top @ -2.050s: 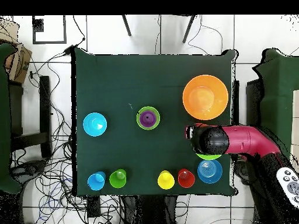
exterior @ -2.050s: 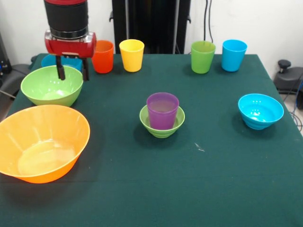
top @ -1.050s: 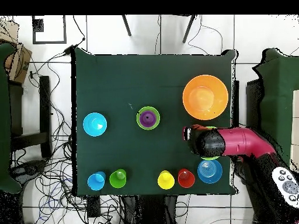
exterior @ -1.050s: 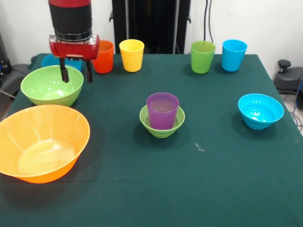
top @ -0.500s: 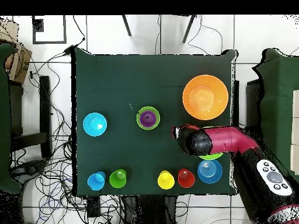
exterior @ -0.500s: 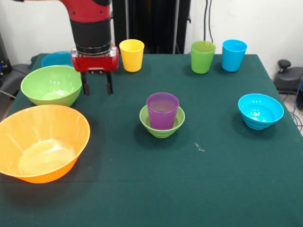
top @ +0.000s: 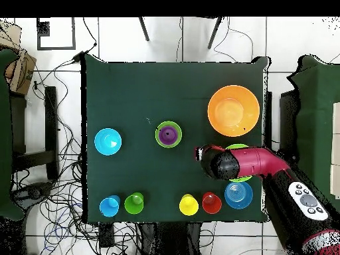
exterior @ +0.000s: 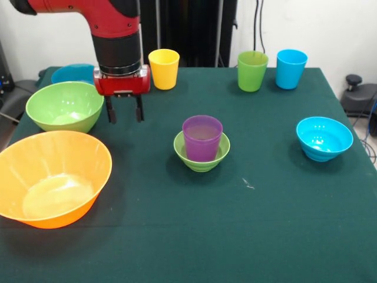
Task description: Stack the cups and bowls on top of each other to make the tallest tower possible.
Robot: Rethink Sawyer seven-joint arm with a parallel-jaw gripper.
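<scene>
While the gripper (exterior: 124, 112) hangs empty with its fingers spread above the cloth, the front view shows the purple cup (exterior: 202, 137) seated in the small green bowl (exterior: 201, 154). Overhead, the arm (top: 255, 163) covers the medium green bowl (top: 237, 148); the orange bowl (top: 233, 111) sits just beyond.
</scene>
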